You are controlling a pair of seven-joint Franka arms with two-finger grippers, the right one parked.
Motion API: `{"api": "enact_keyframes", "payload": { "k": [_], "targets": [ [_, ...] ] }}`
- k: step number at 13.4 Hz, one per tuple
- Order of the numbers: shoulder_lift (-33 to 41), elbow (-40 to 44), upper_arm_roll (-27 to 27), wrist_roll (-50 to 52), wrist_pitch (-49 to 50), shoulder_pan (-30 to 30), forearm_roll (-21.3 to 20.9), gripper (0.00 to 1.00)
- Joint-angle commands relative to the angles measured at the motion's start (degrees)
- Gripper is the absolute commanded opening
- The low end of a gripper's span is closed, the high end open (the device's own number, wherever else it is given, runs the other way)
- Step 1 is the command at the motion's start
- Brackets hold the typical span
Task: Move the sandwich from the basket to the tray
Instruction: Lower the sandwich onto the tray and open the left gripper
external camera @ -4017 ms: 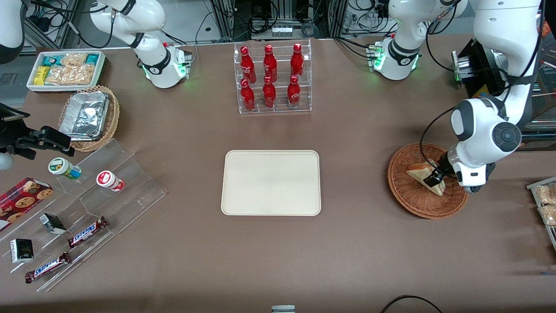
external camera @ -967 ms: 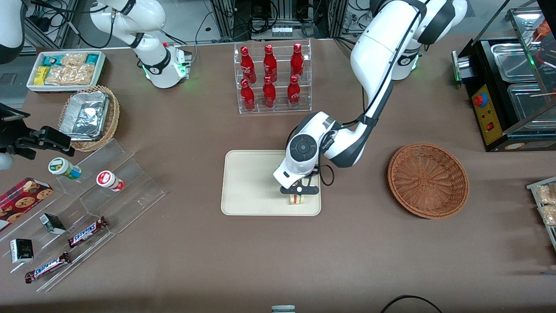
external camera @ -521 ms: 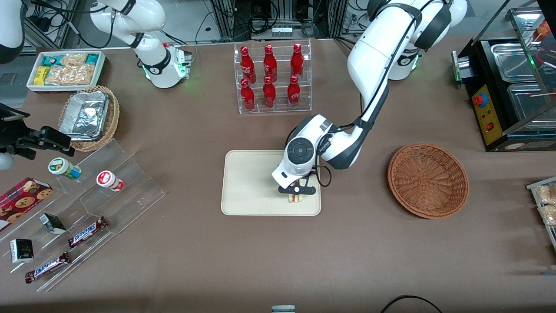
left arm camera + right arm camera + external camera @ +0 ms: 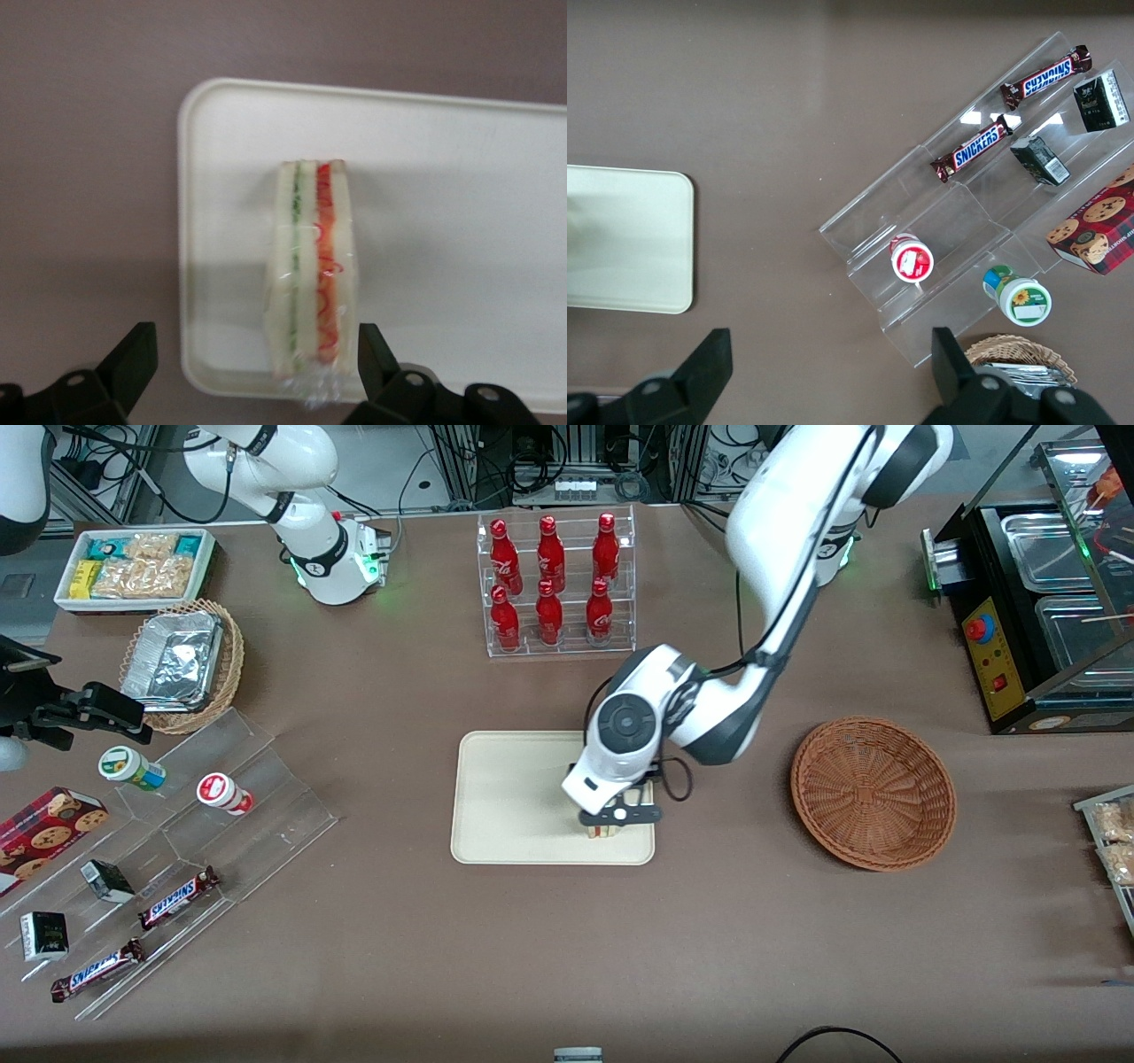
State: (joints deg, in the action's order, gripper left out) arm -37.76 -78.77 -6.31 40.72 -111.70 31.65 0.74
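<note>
The sandwich [image 4: 312, 266] stands on its edge on the cream tray [image 4: 505, 797], near the corner toward the basket [image 4: 873, 793], its green and red filling stripes showing between white bread. The gripper [image 4: 252, 376] hovers above it, fingers spread wide apart, on a brown tabletop [image 4: 567, 957]

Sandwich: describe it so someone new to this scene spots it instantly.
Find the cream tray in the middle of the table, nearer the front camera than the rack of red bottles. The sandwich stands on edge on the tray, near its rim toward the basket, under the open gripper. It is the only item on the tray: white bread with green and red filling stripes, clear-wrapped.
</note>
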Motion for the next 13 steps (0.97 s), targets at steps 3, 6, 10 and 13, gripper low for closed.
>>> {"api": "enact_keyframes", "payload": {
  "k": [3, 6, 10, 13],
  "targets": [
    [13.2, -4.1, 0.0, -2.9, 8.9, -10.5, 0.0, 1.0],
    [20.3, -8.9, 0.0, -6.5, 9.5, -17.7, -0.1, 1.0],
    [33.2, -20.4, 0.0, -14.8, 9.8, -25.7, -0.3, 1.0],
    [39.7, -22.9, 0.1, -21.5, 14.2, -29.4, -0.6, 1.0]
  ]
}}
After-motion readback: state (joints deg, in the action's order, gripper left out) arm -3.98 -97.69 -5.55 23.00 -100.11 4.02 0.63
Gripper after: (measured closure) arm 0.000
